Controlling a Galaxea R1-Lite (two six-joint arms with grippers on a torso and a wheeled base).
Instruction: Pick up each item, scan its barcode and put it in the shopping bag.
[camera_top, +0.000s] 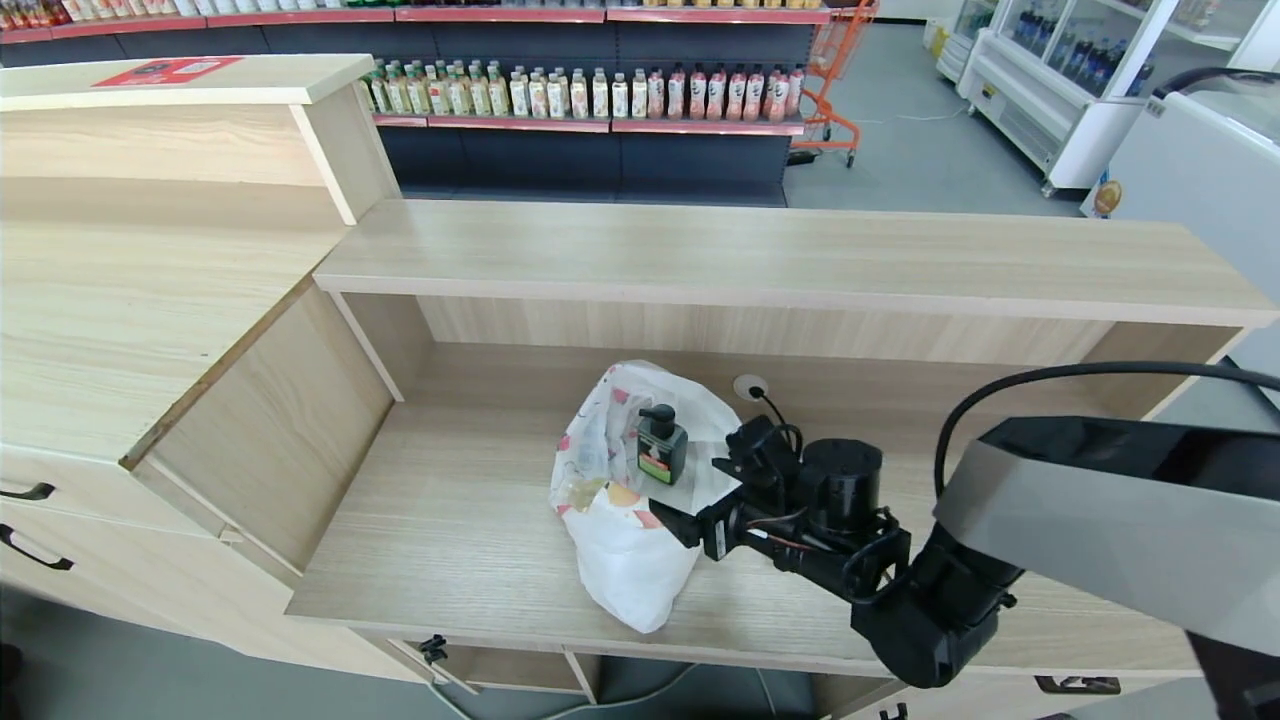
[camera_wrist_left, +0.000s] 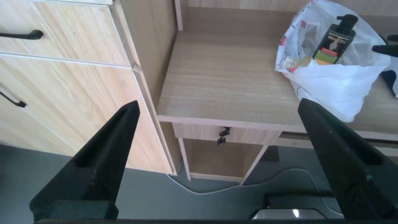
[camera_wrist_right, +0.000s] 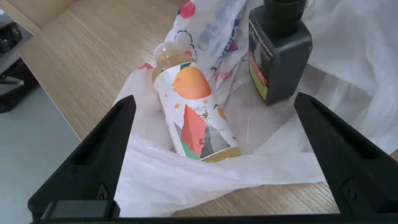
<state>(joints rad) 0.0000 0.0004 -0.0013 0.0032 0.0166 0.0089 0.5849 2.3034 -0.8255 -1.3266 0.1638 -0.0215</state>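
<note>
Our right tool (camera_wrist_right: 214, 106) gapes wide, empty — pulling back toward 4 o'clock could snag the bag (camera_top: 625, 560), toppling the pump bottle (camera_top: 662, 447).

Pump bottle (camera_wrist_right: 278, 56), head past the right wrist view's edge

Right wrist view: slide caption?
Open right gripper facing shopping bag; inside, upright pump bottle and lying drink bottle.
</note>
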